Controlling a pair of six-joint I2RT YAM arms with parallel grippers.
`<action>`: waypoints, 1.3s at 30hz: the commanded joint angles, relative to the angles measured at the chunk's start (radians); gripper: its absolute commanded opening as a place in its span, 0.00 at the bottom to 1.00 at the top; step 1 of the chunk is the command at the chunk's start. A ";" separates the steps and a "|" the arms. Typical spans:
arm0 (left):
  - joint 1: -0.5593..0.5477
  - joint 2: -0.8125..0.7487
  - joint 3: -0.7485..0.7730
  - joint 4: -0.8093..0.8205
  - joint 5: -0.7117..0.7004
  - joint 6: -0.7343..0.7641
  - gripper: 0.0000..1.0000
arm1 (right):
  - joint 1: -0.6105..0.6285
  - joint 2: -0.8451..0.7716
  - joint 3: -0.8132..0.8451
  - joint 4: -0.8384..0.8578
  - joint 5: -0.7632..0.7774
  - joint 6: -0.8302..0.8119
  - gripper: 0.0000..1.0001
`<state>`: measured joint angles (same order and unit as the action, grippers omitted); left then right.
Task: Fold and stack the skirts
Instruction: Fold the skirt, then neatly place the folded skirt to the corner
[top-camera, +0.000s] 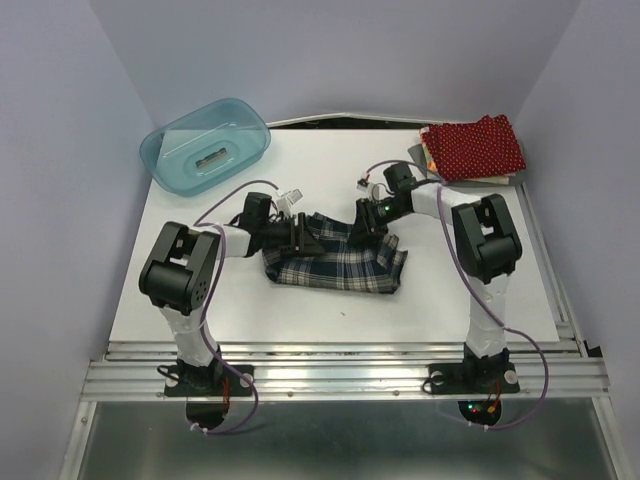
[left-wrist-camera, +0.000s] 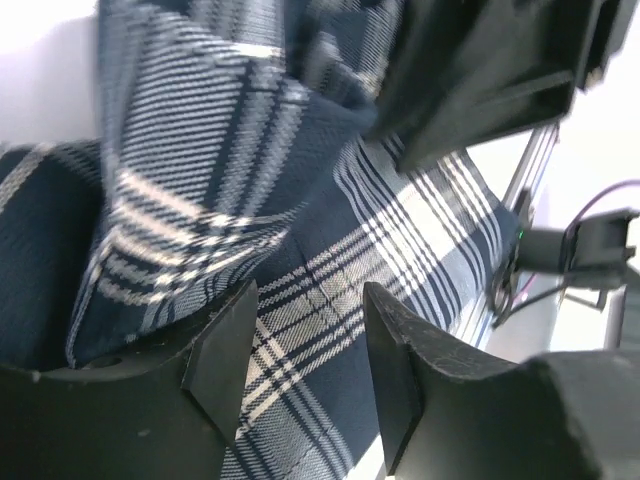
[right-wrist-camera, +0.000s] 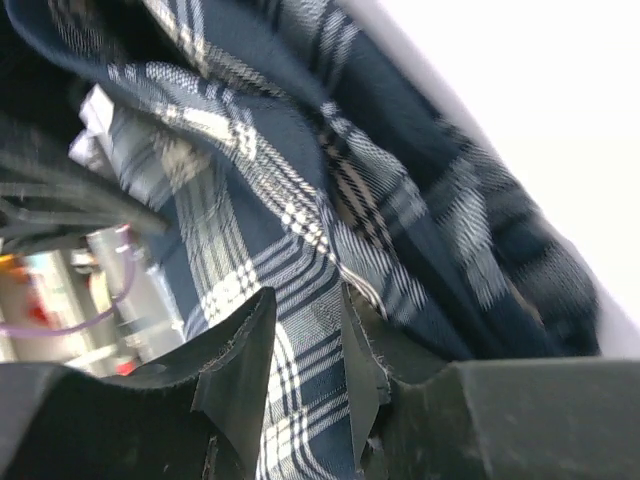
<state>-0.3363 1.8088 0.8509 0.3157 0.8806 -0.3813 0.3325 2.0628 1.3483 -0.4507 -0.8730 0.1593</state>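
The navy-green-white plaid skirt (top-camera: 335, 258) lies crumpled and partly folded at the table's middle. My left gripper (top-camera: 299, 233) is low over its middle, jaws open, with plaid cloth (left-wrist-camera: 400, 230) showing in the gap between them (left-wrist-camera: 308, 300). My right gripper (top-camera: 366, 222) is low over the skirt's far right edge, jaws apart over the cloth (right-wrist-camera: 300, 150) and holding nothing (right-wrist-camera: 306, 300). The dark red dotted skirt (top-camera: 475, 147) lies folded at the back right corner. A strip of the floral skirt (top-camera: 424, 153) shows under it.
The translucent teal bin (top-camera: 205, 145) stands at the back left. The white table (top-camera: 300, 310) ends in a metal rail at the near edge. Purple walls enclose the left, back and right. The right arm's dark body (left-wrist-camera: 480, 70) shows close in the left wrist view.
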 joint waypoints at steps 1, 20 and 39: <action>0.006 0.000 -0.050 0.075 -0.052 -0.080 0.57 | -0.023 0.112 0.249 -0.135 0.173 -0.211 0.38; -0.219 -0.269 0.408 -0.547 -0.530 0.826 0.89 | -0.125 -0.420 0.083 -0.126 0.379 0.100 0.91; -0.602 -0.250 0.222 -0.323 -0.870 0.990 0.99 | -0.339 -0.529 -0.584 0.406 0.128 0.499 1.00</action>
<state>-0.8394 1.6569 1.1454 -0.0933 0.1497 0.4911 -0.0097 1.5299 0.8062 -0.2672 -0.6479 0.5533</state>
